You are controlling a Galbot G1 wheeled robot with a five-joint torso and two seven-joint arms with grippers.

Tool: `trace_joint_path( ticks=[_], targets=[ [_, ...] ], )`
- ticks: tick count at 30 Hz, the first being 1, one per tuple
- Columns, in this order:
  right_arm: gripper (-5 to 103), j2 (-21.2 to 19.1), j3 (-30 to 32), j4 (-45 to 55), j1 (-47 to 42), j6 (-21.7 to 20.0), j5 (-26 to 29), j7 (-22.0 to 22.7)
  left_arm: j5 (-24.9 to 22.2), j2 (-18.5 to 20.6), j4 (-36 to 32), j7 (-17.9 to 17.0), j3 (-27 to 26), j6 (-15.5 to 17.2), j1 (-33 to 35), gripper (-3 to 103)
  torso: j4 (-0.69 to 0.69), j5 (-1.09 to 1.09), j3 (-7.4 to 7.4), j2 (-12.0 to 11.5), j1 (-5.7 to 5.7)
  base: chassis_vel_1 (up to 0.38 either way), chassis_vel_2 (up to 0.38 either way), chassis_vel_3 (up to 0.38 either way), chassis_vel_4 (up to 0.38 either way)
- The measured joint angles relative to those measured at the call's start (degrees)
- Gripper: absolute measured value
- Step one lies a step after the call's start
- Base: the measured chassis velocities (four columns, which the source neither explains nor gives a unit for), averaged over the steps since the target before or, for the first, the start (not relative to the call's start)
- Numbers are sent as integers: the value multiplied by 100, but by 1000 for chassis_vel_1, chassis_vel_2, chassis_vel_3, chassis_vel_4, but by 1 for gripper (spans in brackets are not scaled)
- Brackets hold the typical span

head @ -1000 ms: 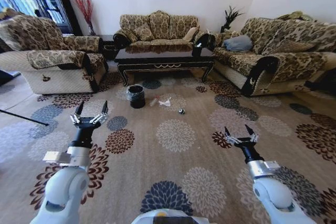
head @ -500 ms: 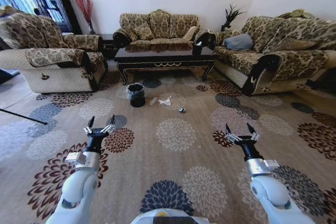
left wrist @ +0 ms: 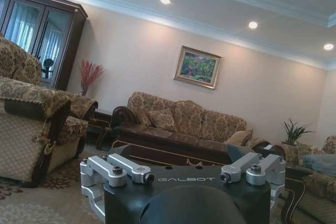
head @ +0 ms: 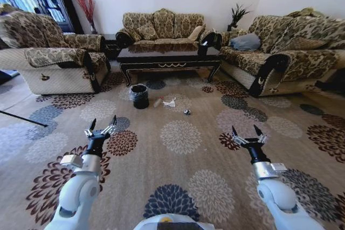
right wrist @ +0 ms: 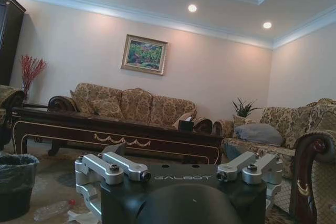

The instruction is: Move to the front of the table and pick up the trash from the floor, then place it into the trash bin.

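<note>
Head view: the floor [head: 178, 160] is a big flowery carpet, and there is lots of open room on it between the robot and the table [head: 168, 61]. The dark table stands far off at 12 o'clock, in front of a long sofa [head: 160, 29]. An armchair [head: 48, 57] blocks the way at 10 o'clock, and another sofa [head: 285, 52] blocks it at 2 o'clock.

The trash bin [head: 139, 96] sits on the carpet just in front of the table's left legs, at about 11 o'clock. Just beside it, toward 12 o'clock, lie the trash bits: a clear bottle [head: 158, 102], a white paper lump [head: 170, 102] and a small dark round thing [head: 186, 112]. They are small and hard to make out.

The left gripper [head: 100, 125] is held well above the carpet at 10 o'clock, fingers spread wide, holding nothing. The right gripper [head: 246, 133] is held at 2 o'clock, fingers spread wide too, and holds nothing.

In the right wrist view the bin [right wrist: 16, 187] is cut off at the edge, and the bottle [right wrist: 51, 209] lies next to it, partly hidden behind the gripper.
</note>
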Motion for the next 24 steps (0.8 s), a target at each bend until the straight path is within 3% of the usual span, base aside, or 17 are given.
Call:
trace_joint_path(
  ticks=[6, 12, 24],
  targets=[
    [100, 52, -64, -24, 17, 22, -59, -4, -53, -53, -58, -28, 36, 24, 51, 100, 0, -1, -90, -122, -33, 0, 0, 0, 0],
    [100, -96, -214, -265, 212, 66, -96, -6, -547, 37, -237, -213, -81, 225, -12, 100, 0, -2, -191, -270, -79, 0, 0, 0, 0],
    [100, 16, -482, -446, 325, 82, -212, 9, -708, -176, -231, -415, 102, 303, -130, 100, 0, -2, -342, -486, -144, 0, 0, 0, 0]
  ],
)
